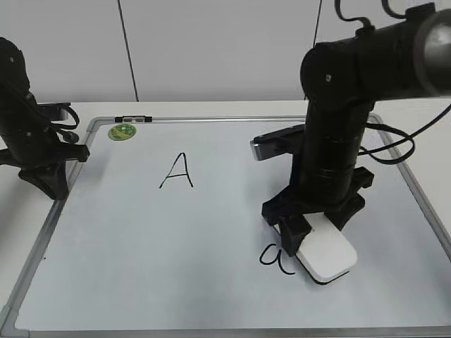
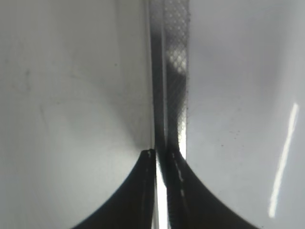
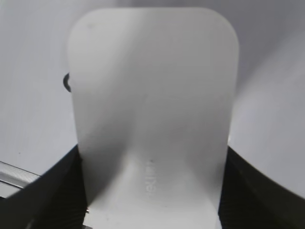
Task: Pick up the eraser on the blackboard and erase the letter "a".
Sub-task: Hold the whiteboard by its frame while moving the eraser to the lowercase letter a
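Observation:
The white eraser [image 1: 325, 255] lies flat on the blackboard [image 1: 141, 246], its left edge touching the small black letter "a" [image 1: 273, 258]. My right gripper [image 1: 317, 225] is shut on the eraser from above. In the right wrist view the eraser [image 3: 152, 109] fills the frame between the two black fingers [image 3: 152, 191], and a bit of the "a" [image 3: 66, 82] peeks out at its left edge. My left gripper [image 1: 53, 184] rests at the board's left frame. In the left wrist view its fingers [image 2: 161, 157] are shut and empty over the frame [image 2: 174, 71].
A tall capital "A" [image 1: 177, 171] is written left of the board's middle. A round green magnet [image 1: 121, 132] and a black marker [image 1: 134, 118] sit at the top left frame. The board lies on a white table [image 1: 211, 107].

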### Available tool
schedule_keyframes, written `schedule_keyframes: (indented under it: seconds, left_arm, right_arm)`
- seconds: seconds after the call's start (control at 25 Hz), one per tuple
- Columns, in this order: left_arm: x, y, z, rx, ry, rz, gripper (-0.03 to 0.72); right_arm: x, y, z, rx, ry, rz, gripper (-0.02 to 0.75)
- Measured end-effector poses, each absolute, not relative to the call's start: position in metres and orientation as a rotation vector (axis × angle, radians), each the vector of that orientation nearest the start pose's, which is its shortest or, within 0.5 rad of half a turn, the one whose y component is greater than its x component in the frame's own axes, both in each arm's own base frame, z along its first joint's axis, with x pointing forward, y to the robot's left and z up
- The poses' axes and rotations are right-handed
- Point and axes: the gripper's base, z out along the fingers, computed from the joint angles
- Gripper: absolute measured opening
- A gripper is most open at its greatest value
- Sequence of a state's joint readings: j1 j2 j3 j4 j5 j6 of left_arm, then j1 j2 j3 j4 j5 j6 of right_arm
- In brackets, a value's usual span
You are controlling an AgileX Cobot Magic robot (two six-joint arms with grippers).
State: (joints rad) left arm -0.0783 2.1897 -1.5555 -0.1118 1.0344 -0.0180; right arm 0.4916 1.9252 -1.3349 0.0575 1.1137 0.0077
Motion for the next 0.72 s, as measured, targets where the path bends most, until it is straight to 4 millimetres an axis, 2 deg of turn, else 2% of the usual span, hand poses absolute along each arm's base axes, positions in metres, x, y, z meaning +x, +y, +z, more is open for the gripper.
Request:
schedule_keyframes:
  seconds: [0.16, 0.4, 0.48, 0.72]
  left_arm:
    - [0.418, -0.042, 0.128, 0.003, 3.153, -0.151, 0.029]
    - [0.418, -0.042, 0.128, 0.002, 3.153, -0.153, 0.029]
    - [0.418, -0.042, 0.128, 0.002, 3.153, -0.153, 0.029]
    - [0.418, -0.042, 0.128, 0.002, 3.153, -0.153, 0.029]
  right_arm:
    - [0.314, 0.185, 0.171, -0.756, 3.105, 0.054, 0.507]
    - [0.321, 0.188, 0.156, -0.758, 3.098, 0.032, 0.507]
    - [0.323, 0.190, 0.144, -0.762, 3.120, 0.022, 0.507]
    - [0.325, 0.192, 0.142, -0.761, 3.127, 0.024, 0.507]
